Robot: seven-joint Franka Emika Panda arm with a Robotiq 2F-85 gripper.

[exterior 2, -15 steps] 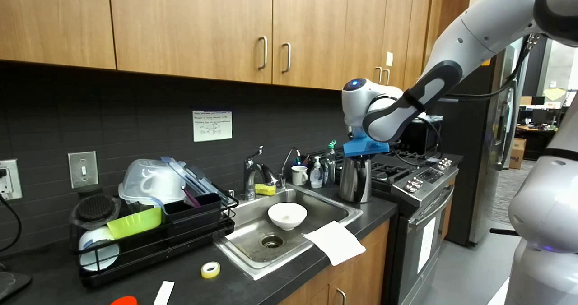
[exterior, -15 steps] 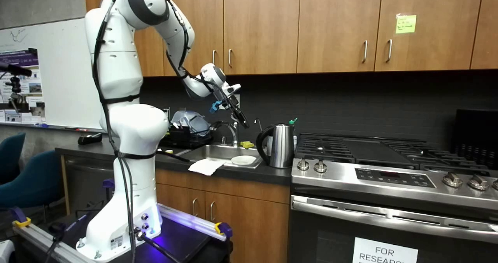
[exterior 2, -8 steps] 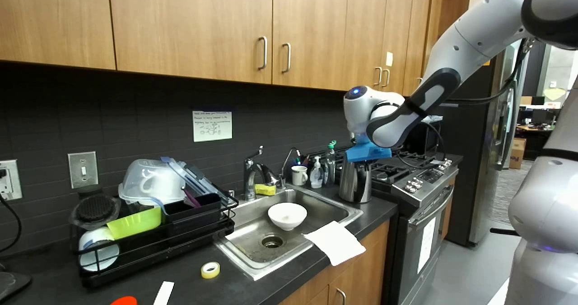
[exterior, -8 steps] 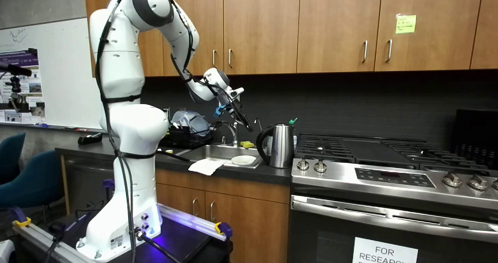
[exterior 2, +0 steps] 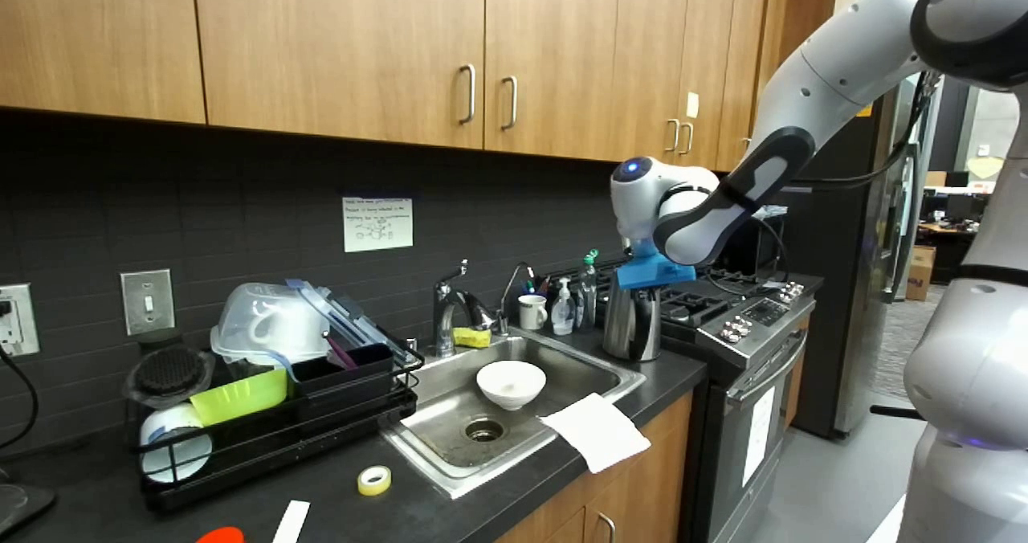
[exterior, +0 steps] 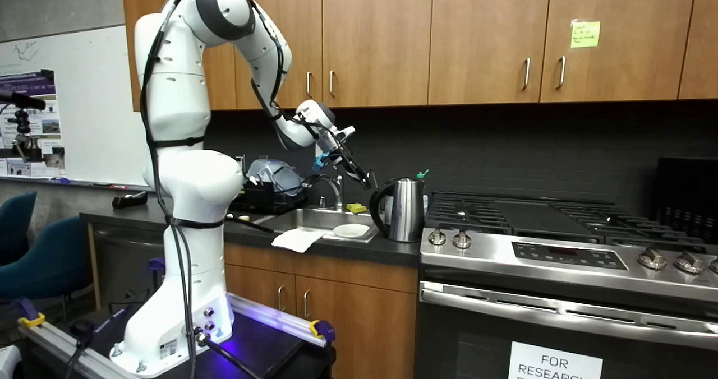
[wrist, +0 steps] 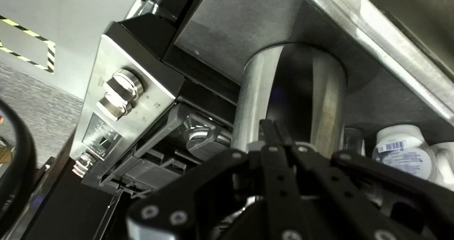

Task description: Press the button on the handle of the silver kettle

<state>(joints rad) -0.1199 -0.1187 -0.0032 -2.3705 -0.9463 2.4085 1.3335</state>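
Tabletop (exterior 2: 377, 519), stove (exterior: 561, 281) right alongside, sink (exterior 2: 507, 455) set in; silver kettle (exterior: 408, 211) upright between stove and sink. A sideways shove rather than a press could slide or tip it toward the stove. Claw (wrist: 272, 123) clenched on nothing, angled down near the handle (exterior: 375, 208); can't tell if touching. Coming in too low would likely knock the handle's curve. Button not discernible; misjudged aim probably means pressing the wrong spot, or skidding off if the push isn't straight.

The arm (exterior: 176, 104) bends high at the elbow (exterior: 225, 12), wrist (exterior: 315, 115) slanting down, the end effector (wrist: 272, 124) angled downward with jaws together.
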